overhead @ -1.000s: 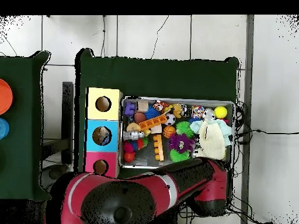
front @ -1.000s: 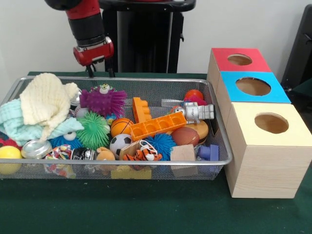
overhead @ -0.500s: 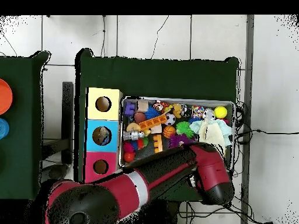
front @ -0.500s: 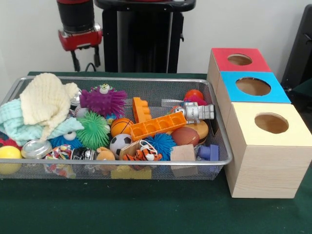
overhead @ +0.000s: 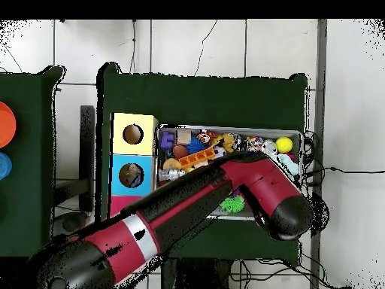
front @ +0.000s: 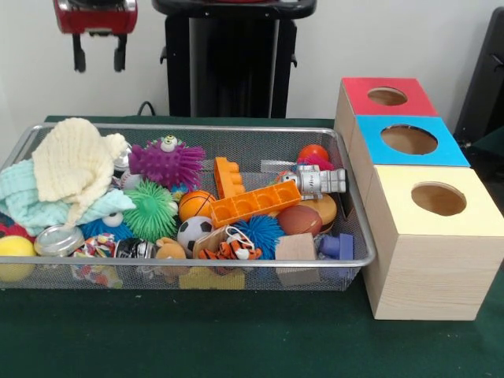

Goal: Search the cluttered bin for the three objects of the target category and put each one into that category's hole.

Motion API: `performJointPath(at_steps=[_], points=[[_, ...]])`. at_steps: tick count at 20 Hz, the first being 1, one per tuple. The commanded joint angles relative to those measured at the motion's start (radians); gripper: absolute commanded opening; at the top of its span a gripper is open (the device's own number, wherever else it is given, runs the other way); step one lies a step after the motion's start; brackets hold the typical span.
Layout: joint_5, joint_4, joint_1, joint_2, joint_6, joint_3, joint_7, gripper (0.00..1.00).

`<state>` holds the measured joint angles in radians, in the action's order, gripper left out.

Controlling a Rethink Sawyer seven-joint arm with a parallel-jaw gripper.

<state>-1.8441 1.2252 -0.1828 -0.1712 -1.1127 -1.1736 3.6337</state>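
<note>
The gripper [front: 98, 57], spread and empty, has been raised high above the cloth [front: 72, 161] end of the bin [front: 346, 213], so nothing was taken and the target objects are still inside.

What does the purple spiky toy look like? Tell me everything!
The purple toy is a round ball covered in soft-looking rubbery spikes, with one googly eye sticking up on top. It sits in the bin near the back wall, resting on other toys, just above the green spiky ball and beside the cream cloth.
</note>
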Motion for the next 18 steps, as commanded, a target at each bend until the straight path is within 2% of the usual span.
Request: performJointPath(at_steps=[1,6,9,11,12,13,15,18], points=[[0.013,-0.147,-0.004,-0.061,-0.165,-0.018,0.585,1.00],[0.203,-0.101,-0.007,0.004,-0.064,0.145,0.640,1.00],[0.277,-0.090,0.013,0.050,-0.059,0.226,0.610,1.00],[0.335,-0.075,0.027,0.074,-0.017,0.266,0.557,1.00],[0.373,-0.060,0.037,0.089,0.017,0.289,0.490,1.00],[0.420,-0.040,0.055,0.111,0.049,0.324,0.382,1.00],[0.538,0.004,0.115,0.158,0.107,0.405,0.055,1.00],[0.714,0.043,0.234,0.175,0.079,0.519,-0.424,1.00]])
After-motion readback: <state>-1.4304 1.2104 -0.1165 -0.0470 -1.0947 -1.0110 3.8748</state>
